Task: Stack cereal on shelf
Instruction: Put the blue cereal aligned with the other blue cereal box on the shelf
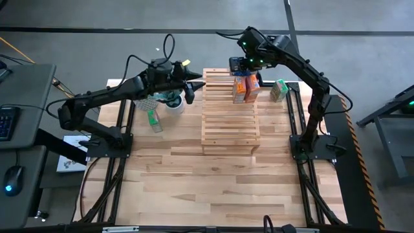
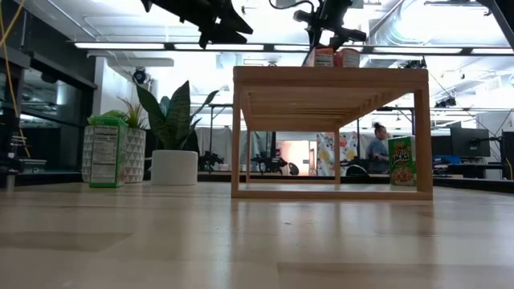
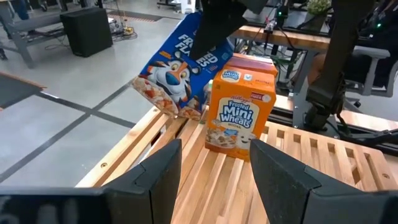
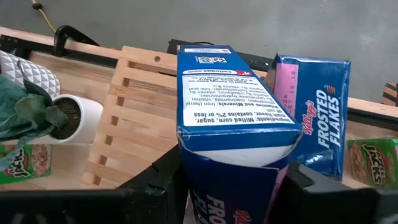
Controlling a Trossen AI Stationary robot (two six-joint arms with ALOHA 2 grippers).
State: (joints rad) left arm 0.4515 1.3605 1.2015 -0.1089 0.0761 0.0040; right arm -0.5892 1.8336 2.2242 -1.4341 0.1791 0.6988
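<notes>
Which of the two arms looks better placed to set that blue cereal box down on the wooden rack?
The right one. Its gripper already clamps the blue box, tilted just above the rack beside the orange box. The left gripper hovers open and empty at the rack's edge.

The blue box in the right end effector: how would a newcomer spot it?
Find the wooden slatted shelf mid-table. At its far end, the right end effector holds a blue Frosted Flakes box, tilted beside the upright orange Mini Wheats box.
</notes>
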